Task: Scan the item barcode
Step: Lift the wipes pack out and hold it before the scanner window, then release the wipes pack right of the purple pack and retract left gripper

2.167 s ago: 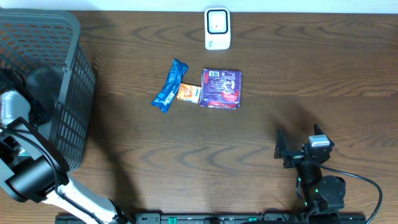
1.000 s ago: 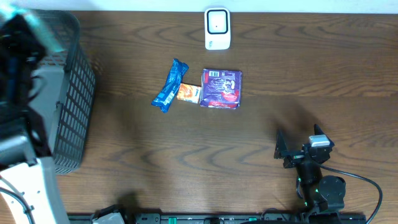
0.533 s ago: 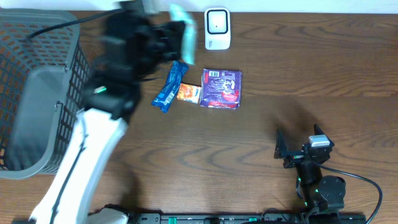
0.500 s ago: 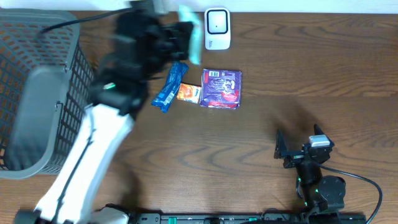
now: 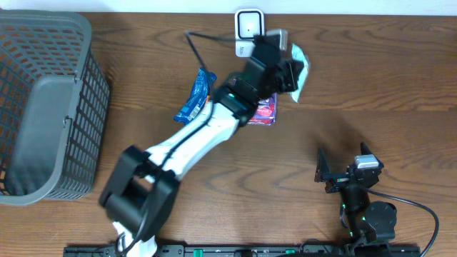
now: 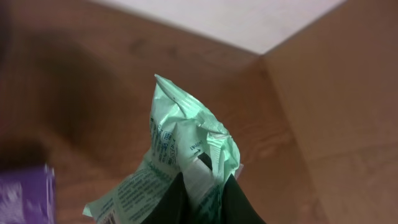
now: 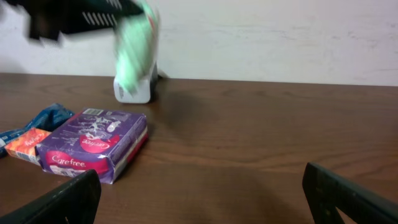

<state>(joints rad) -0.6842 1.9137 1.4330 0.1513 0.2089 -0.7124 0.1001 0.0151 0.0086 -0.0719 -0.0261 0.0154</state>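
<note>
Left jaws moved from basket point(image 5: 43, 107) to scanner point(image 5: 249, 32), green packet point(image 5: 300, 71) held upright

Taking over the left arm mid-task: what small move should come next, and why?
Probably carry the green packet leftward, in front of the scanner. The left hand is shut on it, and from overhead it hangs off to the scanner's right, over clear table.
</note>
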